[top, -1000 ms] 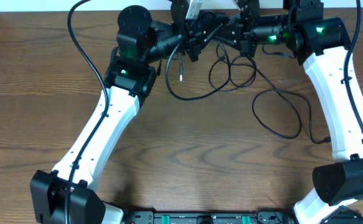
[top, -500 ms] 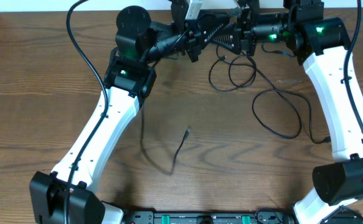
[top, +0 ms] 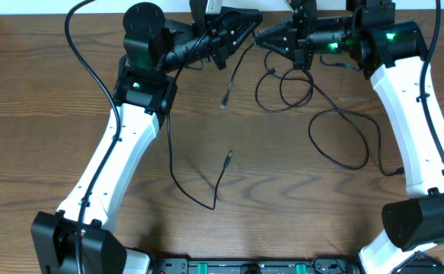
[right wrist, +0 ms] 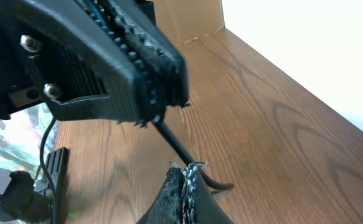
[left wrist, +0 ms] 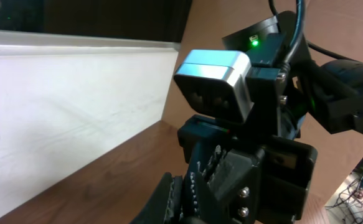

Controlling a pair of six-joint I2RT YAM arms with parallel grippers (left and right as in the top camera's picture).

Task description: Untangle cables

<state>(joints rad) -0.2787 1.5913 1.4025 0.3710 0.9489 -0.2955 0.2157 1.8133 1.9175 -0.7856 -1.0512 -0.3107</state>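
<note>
overhead view of a dark wooden worktop (top: 282, 221) with two white-and-black robot arms reaching to its far edge, where their tips nearly meet. the left gripper (top: 252, 19) points right with its fingers together. its tips sit in shadow against black housings, so whether they pinch anything cannot be made out. the right gripper (top: 258, 35) points left, just beside it, fingers pressed together near a thin black cable (top: 233, 72). in the right wrist view that cable runs straight from under the left gripper's ridged finger past the right gripper's tips. overhead, it trails toward the near side and ends in a small plug end (top: 223, 102).

the other end of the same black cable (top: 174, 176) lies in a long v on the worktop, its upper run vanishing under the left arm. right of centre, looped black cables (top: 282, 95) overlap below the right gripper, and one strand sweeps out to a plug beside the right arm.

the left wrist view is partly blocked by a grey camera block (left wrist: 215, 81) on the right arm, and its own fingers are cut off at the bottom edge. a white wall (left wrist: 63, 112) borders the far edge. a broad stretch of wood lies between the arms toward the near edge.
</note>
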